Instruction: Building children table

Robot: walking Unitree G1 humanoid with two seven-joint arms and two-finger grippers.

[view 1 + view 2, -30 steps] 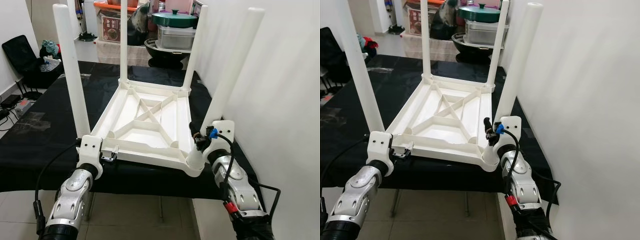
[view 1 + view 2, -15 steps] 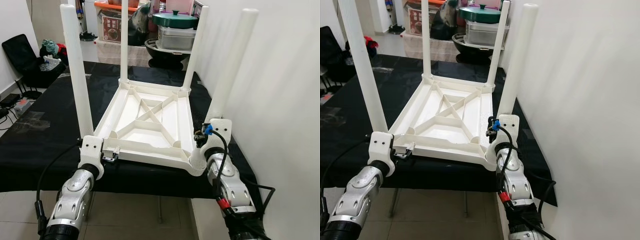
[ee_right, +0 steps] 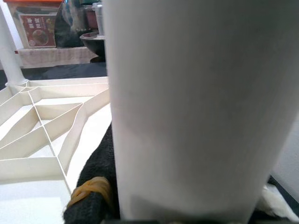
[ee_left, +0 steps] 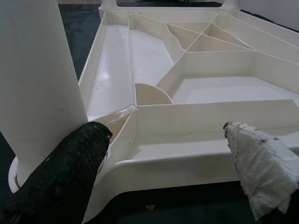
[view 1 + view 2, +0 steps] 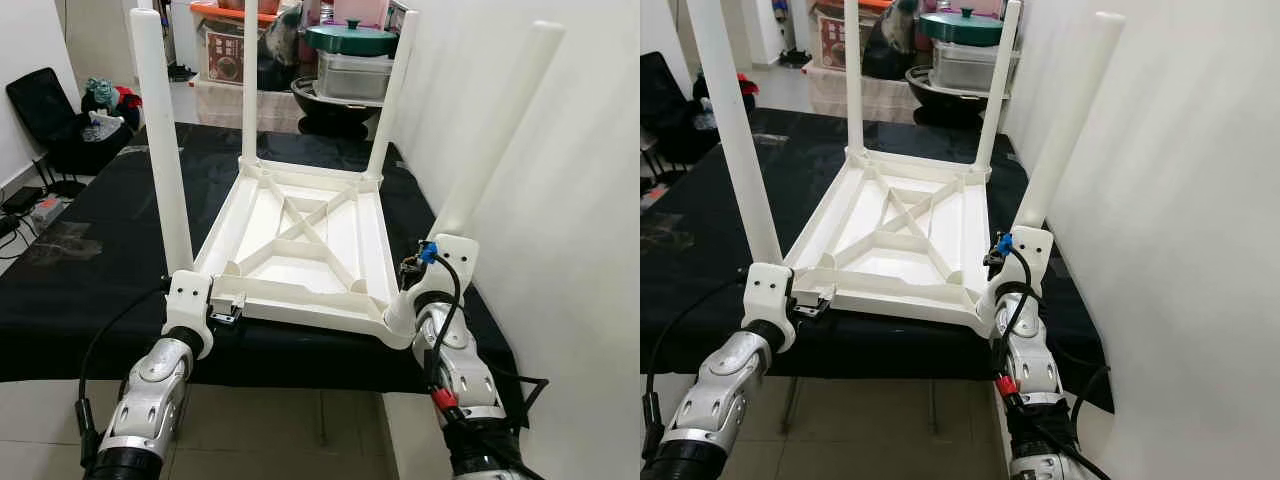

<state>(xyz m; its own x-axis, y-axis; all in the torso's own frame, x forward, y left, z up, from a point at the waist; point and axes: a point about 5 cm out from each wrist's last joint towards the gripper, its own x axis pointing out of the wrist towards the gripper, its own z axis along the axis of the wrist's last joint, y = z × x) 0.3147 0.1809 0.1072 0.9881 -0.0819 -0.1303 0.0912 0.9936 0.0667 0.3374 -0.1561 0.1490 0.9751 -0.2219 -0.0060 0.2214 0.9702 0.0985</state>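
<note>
A white plastic children's table (image 5: 305, 235) is lying upside down on a counter (image 5: 90, 270) draped in black cloth, its ribbed underside facing up and four white legs pointing upward; the near right leg (image 5: 495, 130) is leaning outward toward the white wall (image 5: 560, 250), while the near left leg (image 5: 160, 140) is standing nearly upright. The left end effector (image 4: 168, 154) is sitting at the near left corner of the tabletop, its fingers spread apart and straddling the rim, one black finger (image 4: 65, 172) just beside the leg's base, the other wrapped in white cloth; the right end effector (image 5: 410, 280) is gripping the base of the near right leg, fingers closing around it. Beyond the counter, a clear lidded bin (image 5: 350, 72) is carrying a green pot (image 5: 348, 38); its contents cannot be made out.
</note>
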